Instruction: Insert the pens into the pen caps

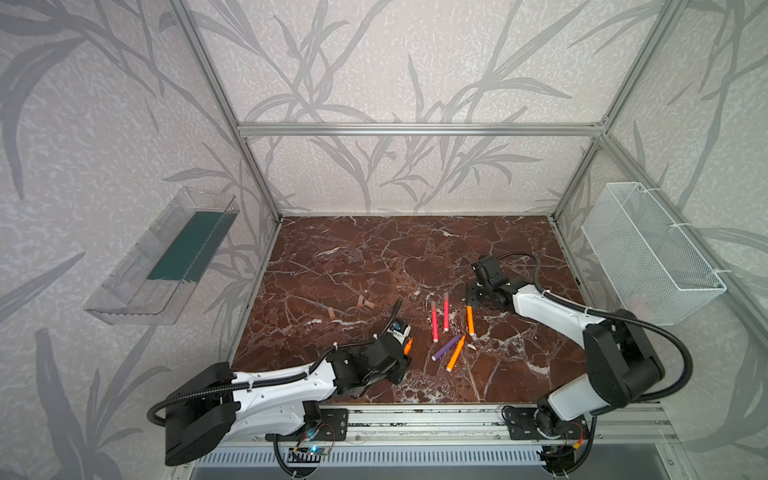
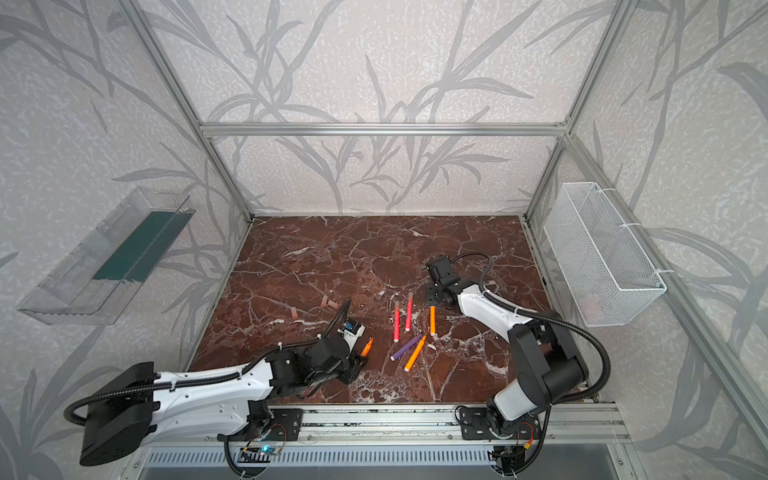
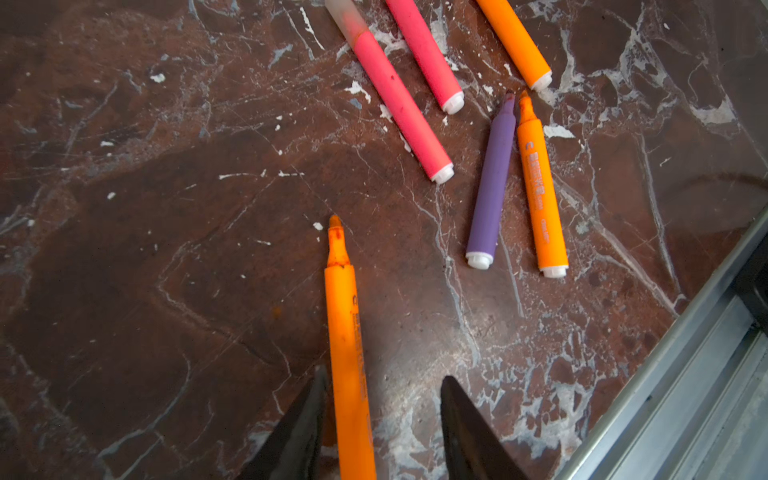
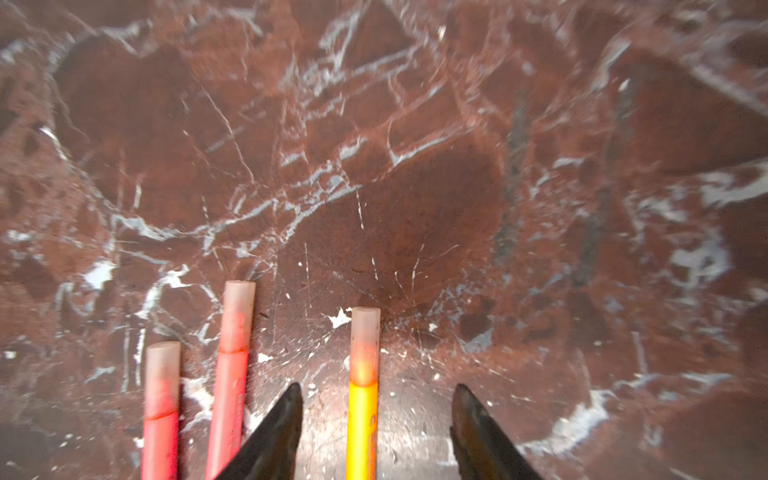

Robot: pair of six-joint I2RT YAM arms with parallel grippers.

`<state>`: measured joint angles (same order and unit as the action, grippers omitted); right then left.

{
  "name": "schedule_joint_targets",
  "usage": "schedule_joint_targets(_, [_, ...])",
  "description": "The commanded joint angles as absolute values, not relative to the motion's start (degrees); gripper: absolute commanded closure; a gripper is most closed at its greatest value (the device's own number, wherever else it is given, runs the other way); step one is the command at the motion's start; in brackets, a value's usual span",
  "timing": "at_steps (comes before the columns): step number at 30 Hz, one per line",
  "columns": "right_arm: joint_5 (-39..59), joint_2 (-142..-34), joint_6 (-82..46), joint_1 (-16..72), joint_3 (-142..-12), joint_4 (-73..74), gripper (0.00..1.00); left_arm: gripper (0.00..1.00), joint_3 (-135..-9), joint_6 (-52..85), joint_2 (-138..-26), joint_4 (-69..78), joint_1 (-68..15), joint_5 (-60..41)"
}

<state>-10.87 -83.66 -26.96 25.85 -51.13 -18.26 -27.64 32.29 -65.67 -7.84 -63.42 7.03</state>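
Red-brown marble tabletop (image 1: 374,257) under scattered pens (image 1: 434,326) and loose pen caps (image 1: 332,313)

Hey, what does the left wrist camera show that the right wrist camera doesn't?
Only the left wrist view: the purple pen, the bare orange pen beside it, a second bare orange pen between the open left fingers, and a metal rail. Only the right wrist view: the cap on the capped orange pen, which lies between the open right fingers. Both: that capped pen's body, the two pink pens and the marble table.
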Motion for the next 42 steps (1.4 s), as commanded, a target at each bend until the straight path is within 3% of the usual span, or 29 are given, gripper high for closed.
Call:
schedule_joint_targets(1, [-21.0, -74.2, -25.7, 25.4, -45.7, -18.8, 0.35, 0.56, -32.9, 36.0, -68.8, -17.4, -64.9, 12.4])
schedule_joint_targets(8, [-28.2, -63.0, -26.9, 25.0, -29.5, -4.7, 0.25, 0.54, -27.3, 42.8, -66.5, -12.6, -67.8, 14.5])
schedule_joint_targets(21, [-27.8, -61.7, -27.9, 25.0, -28.5, -5.4, 0.23, 0.52, -23.2, 47.7, -76.1, -0.2, -76.1, 21.7])
schedule_joint_targets(25, [-27.4, -62.5, -27.9, 25.0, -29.2, -5.8, 0.23, 0.52, -28.1, 48.6, -81.5, -4.6, -76.9, 24.8])
schedule_joint_targets(42, [-27.2, -62.9, -27.8, 25.0, -29.2, -5.6, 0.22, 0.69, -40.0, 52.8, -88.9, -24.8, -77.3, 30.6])
